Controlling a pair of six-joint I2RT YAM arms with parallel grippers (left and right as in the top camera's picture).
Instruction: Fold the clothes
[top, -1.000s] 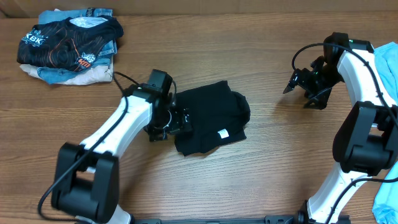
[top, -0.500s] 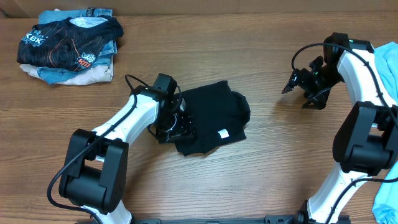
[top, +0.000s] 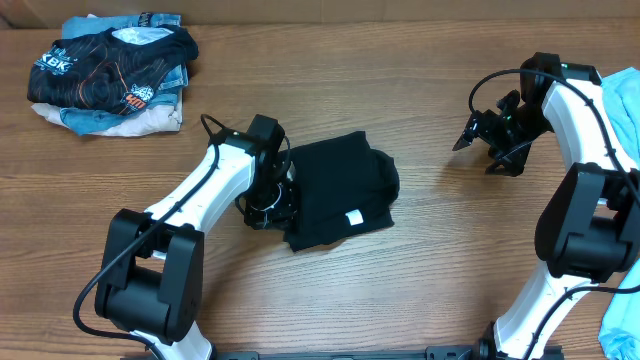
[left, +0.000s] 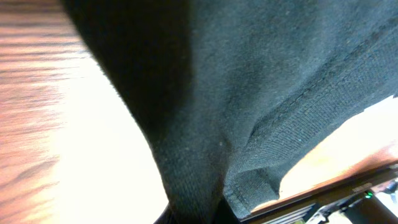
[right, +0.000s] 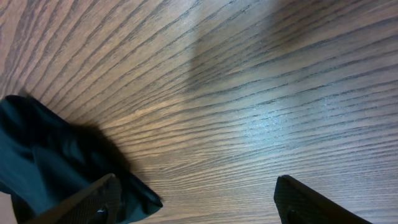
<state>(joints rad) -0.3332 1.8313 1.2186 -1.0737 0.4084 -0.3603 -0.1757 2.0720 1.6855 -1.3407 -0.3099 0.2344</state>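
Note:
The clothes, a plain black T-shirt (top: 340, 185), lie crumpled in the middle of the table, with a small white tag (top: 355, 214) showing. My left gripper (top: 280, 203) is shut on the shirt's left edge. In the left wrist view the black fabric (left: 249, 93) covers much of the frame and runs down into the closed left gripper (left: 199, 214). Well to the right of the shirt, my right gripper (top: 480, 152) hangs open above bare wood. In the right wrist view a corner of the T-shirt (right: 37, 149) shows at the left, and the right gripper (right: 196, 199) holds nothing.
A pile of other clothes (top: 110, 70) sits at the far left corner, topped by a black shirt with orange-and-white print. Light blue fabric (top: 625, 100) lies at the right edge behind the right arm, with more blue fabric (top: 625, 320) at the lower right.
My left gripper has gone from open to shut on the shirt's left edge, which has shifted slightly. The right arm has not moved.

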